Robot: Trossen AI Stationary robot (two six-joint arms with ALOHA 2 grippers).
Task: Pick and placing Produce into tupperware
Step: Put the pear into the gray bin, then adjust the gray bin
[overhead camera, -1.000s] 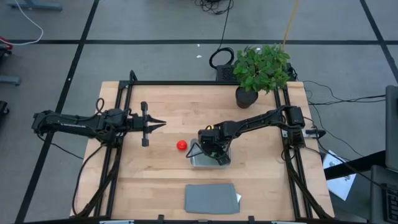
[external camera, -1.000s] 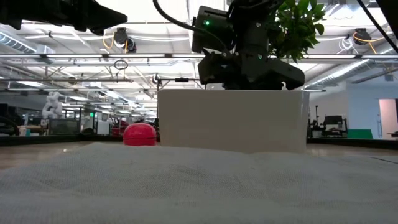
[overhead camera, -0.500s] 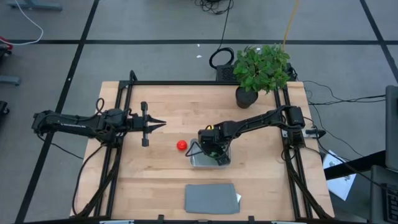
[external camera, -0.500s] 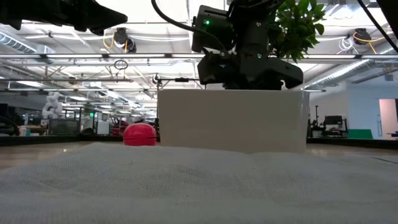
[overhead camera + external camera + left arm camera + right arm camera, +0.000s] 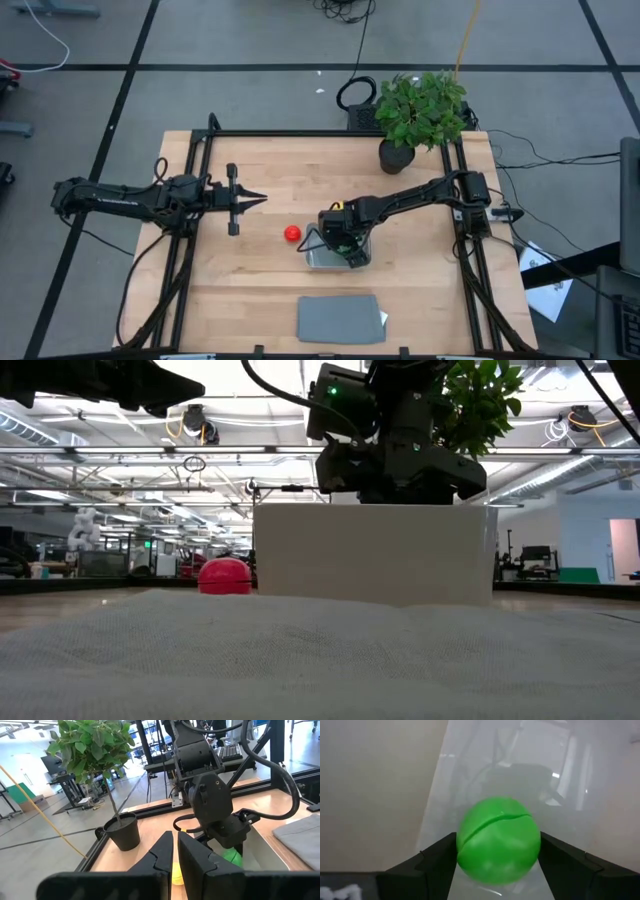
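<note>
The green round piece (image 5: 498, 840) sits between the fingers of the right gripper (image 5: 343, 243), which hangs directly over the tupperware (image 5: 330, 259) with its fingers pointing down into the tray; whether the pads press the piece or have let go cannot be told. The clear container lies near the table's middle, the grey cloth (image 5: 340, 318) toward the front edge. Just beside the tupperware, on the left arm's side, rests the red round piece (image 5: 291, 233). Farther off, the left gripper (image 5: 252, 199) waits level above the table, fingers nearly together and empty. A potted plant (image 5: 420, 115) stands at the far edge.
</note>
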